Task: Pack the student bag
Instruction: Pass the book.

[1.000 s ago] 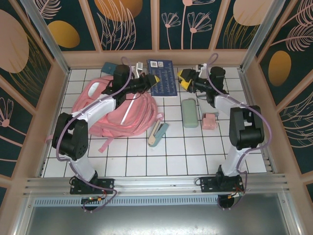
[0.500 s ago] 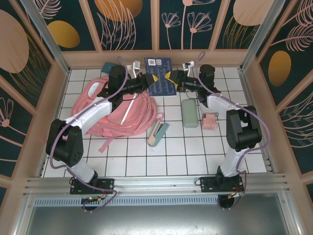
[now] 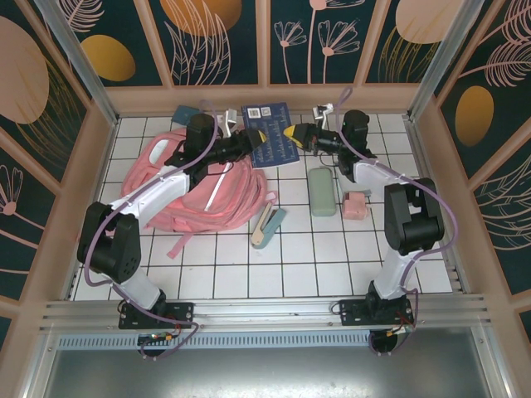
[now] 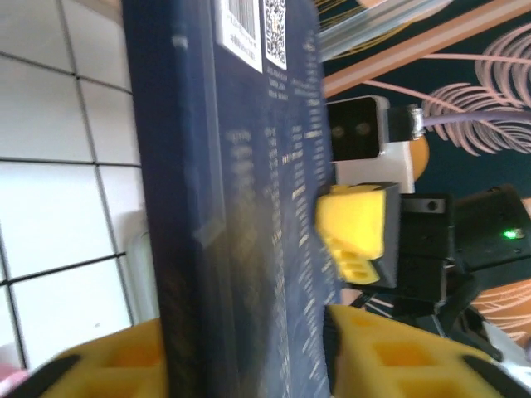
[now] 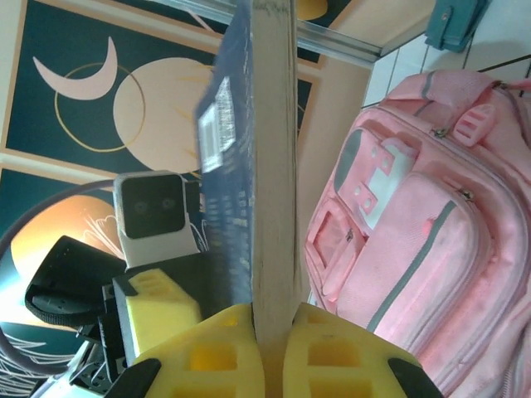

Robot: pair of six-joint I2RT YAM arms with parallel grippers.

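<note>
The student bag (image 3: 178, 195) lies flat on the left side of the tiled table (image 3: 299, 265), front pockets up and straps trailing toward us; we cannot see into it, and nothing rests on it but the left arm crossing above its far half. That arm stretches out to the back middle, where the left gripper (image 3: 255, 137) has its fingers on either side of a dark blue book (image 3: 272, 120); we cannot tell whether they press it. The right arm reaches back and bends inward, and the right gripper (image 3: 292, 134) is clenched on the book's opposite edge. A green case (image 3: 322, 191) lies apart on the tiles.
</note>
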